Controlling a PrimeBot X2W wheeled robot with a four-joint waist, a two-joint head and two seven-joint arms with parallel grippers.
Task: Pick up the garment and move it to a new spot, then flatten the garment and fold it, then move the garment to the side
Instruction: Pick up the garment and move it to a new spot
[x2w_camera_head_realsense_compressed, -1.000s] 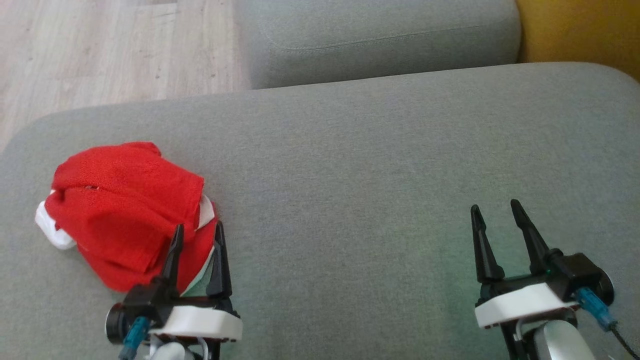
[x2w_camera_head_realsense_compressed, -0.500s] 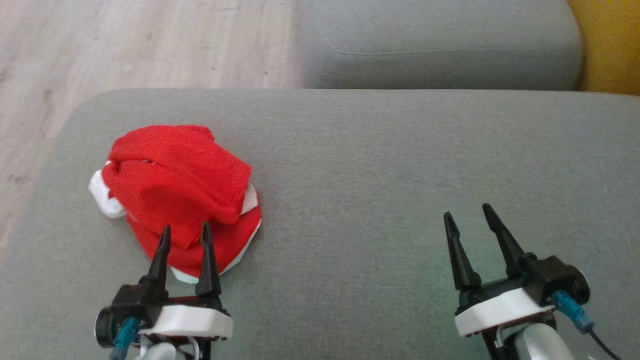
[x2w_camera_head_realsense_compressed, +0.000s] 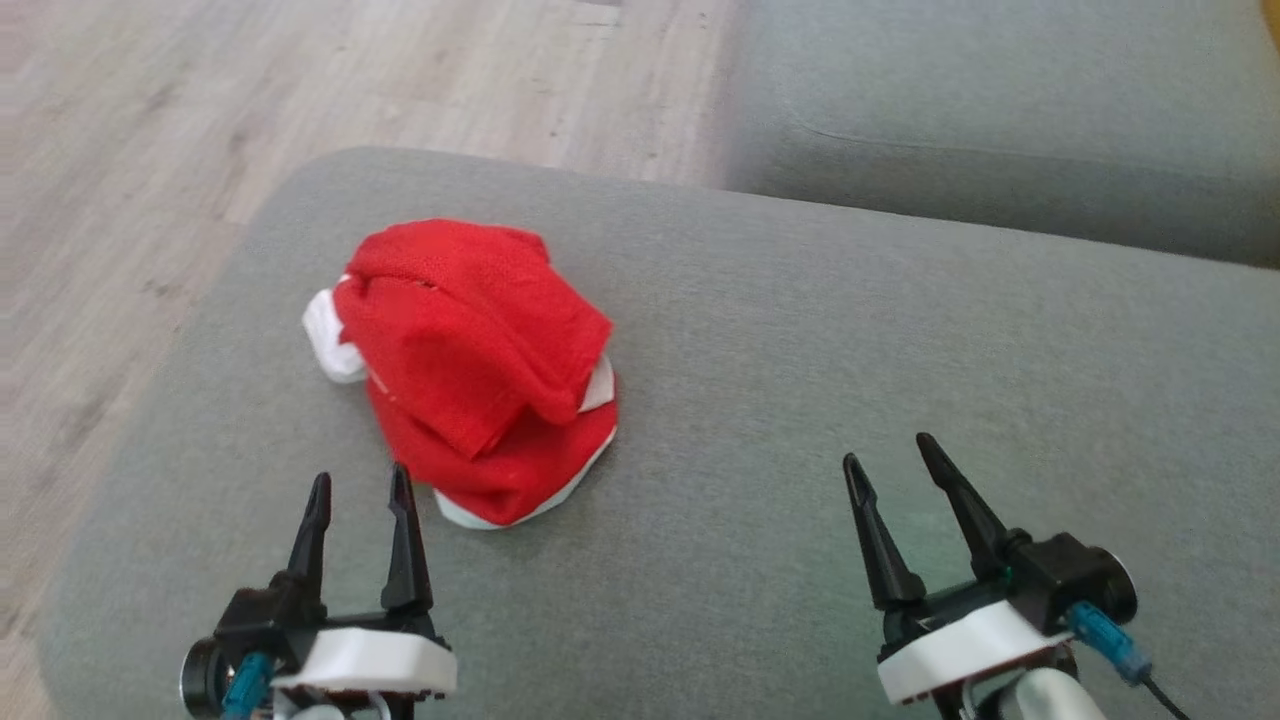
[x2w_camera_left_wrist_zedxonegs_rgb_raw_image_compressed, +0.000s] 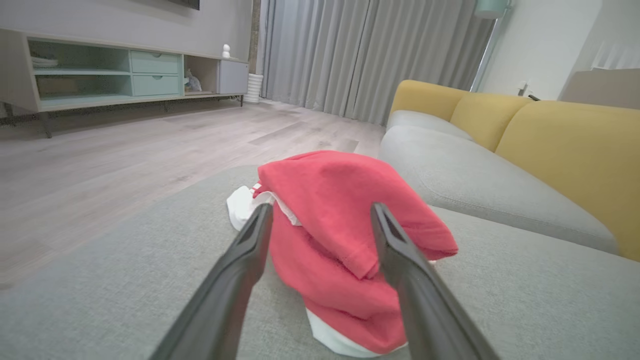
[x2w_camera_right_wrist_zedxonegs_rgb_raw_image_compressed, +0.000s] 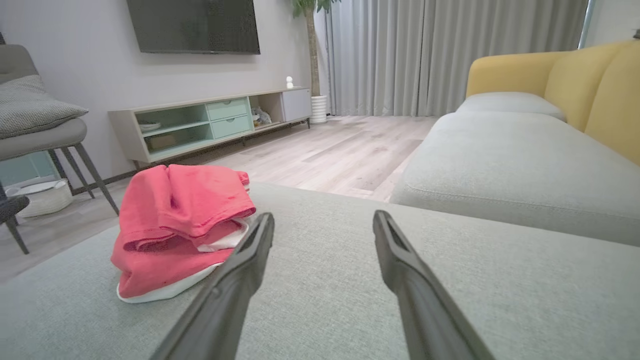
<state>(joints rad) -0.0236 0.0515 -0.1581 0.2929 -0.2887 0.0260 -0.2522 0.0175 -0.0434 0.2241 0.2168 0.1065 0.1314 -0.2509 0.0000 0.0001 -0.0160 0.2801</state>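
Head view, read from left to right. Pale wood-plank floor (x2w_camera_head_realsense_compressed: 120, 150) borders the left and far sides. A broad grey cushion (x2w_camera_head_realsense_compressed: 760, 330) of fine woven fabric, with softly rounded corners, spans the rest of the foreground.

Left gripper (x2w_camera_head_realsense_compressed: 360, 478): two long, dark, tapered fingers, spread apart and grasping nothing. It sits close to the near-left edge of the garment (x2w_camera_head_realsense_compressed: 470, 340) and appears clear of it.

The garment is a red cloth with a coarse knit-like texture and white trim. It is folded into a lumpy, layered bundle and lies on the left half of the cushion, near the cushion's left edge and far-left corner. In the left wrist view it lies straight ahead between the two fingers.

A wide stretch of smooth cushion separates the garment from the right gripper (x2w_camera_head_realsense_compressed: 888, 450). That gripper's fingers are likewise parted and hold nothing, and it is well apart from the cloth.

Upper right: a second grey sofa seat (x2w_camera_head_realsense_compressed: 1000, 100) with a stitched seam. A shadowed gap separates it from the cushion.
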